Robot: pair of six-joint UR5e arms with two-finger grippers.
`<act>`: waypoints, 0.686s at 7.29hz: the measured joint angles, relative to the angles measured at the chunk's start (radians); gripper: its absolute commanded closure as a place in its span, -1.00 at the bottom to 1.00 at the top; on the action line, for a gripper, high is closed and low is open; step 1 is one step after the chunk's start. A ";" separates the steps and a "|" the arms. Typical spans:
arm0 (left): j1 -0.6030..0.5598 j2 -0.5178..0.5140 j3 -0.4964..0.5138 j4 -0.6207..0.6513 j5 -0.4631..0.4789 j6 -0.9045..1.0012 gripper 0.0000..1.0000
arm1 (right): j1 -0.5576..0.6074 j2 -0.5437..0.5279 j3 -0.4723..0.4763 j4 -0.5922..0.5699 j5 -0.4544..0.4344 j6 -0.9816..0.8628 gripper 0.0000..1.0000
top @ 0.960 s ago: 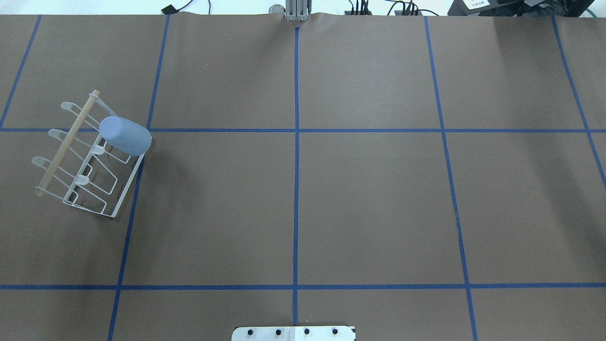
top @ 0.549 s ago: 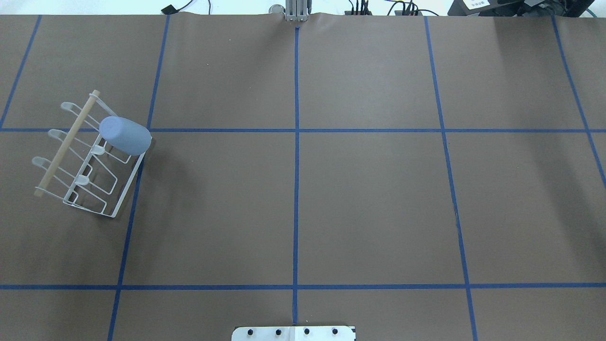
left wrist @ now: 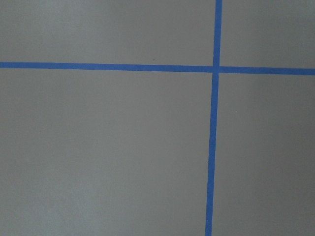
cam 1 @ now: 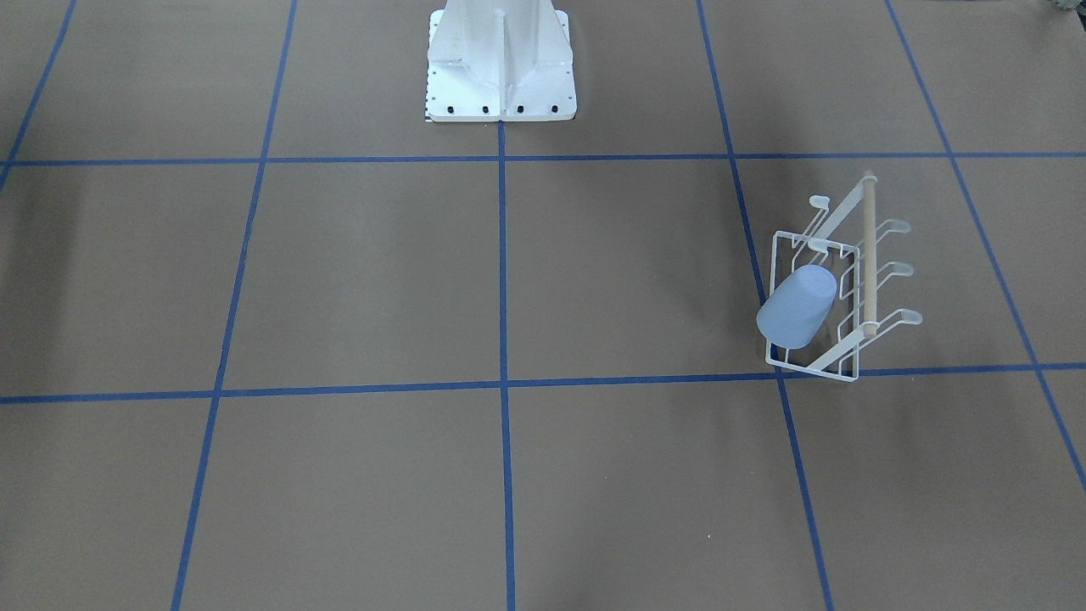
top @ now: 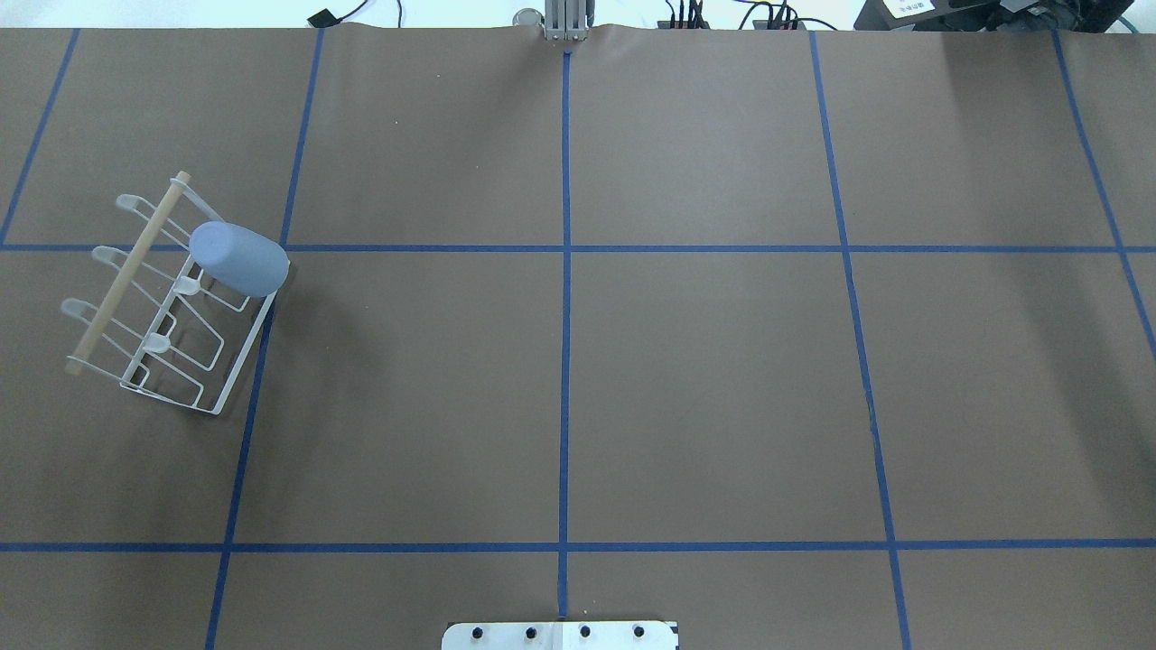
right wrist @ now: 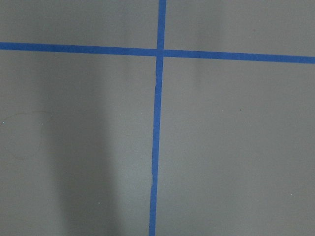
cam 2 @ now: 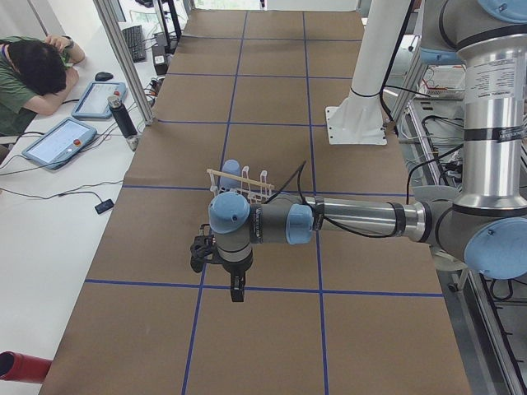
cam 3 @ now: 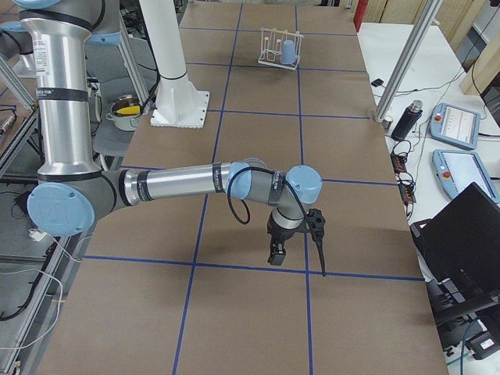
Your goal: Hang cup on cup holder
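Observation:
The light-blue cup [top: 239,260] sits upside down and tilted on a prong at the far end of the white wire cup holder [top: 127,272], at the table's left. Both also show in the front view, cup [cam 1: 796,307] and holder [cam 1: 869,255], and small in the right side view [cam 3: 288,52]. My left gripper [cam 2: 236,288] hangs over the table, well short of the holder, and shows only in the left side view. My right gripper [cam 3: 275,254] shows only in the right side view. I cannot tell whether either is open or shut. Both wrist views show only bare mat and tape.
Blue tape lines grid the brown mat. The robot's white base [cam 1: 501,59] stands at the robot's edge of the table. A person [cam 2: 33,74] with tablets sits at a side desk, and a laptop [cam 3: 461,234] lies beyond the table's other side.

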 measured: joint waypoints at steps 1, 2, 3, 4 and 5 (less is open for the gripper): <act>0.000 0.000 0.000 0.000 0.000 0.000 -0.98 | 0.000 0.000 -0.019 0.030 0.000 0.001 -1.00; 0.000 0.000 -0.001 0.000 0.000 0.000 -0.98 | 0.002 0.000 -0.026 0.044 0.000 0.001 -1.00; 0.000 0.000 -0.001 0.000 0.000 0.000 -0.98 | 0.003 0.002 -0.025 0.049 0.000 0.002 -1.00; 0.000 0.000 -0.001 0.000 0.000 0.000 -0.98 | 0.004 0.004 -0.024 0.050 0.000 0.002 -1.00; 0.000 -0.002 0.002 0.000 0.000 0.000 -0.98 | 0.004 0.005 -0.022 0.051 0.001 0.003 -1.00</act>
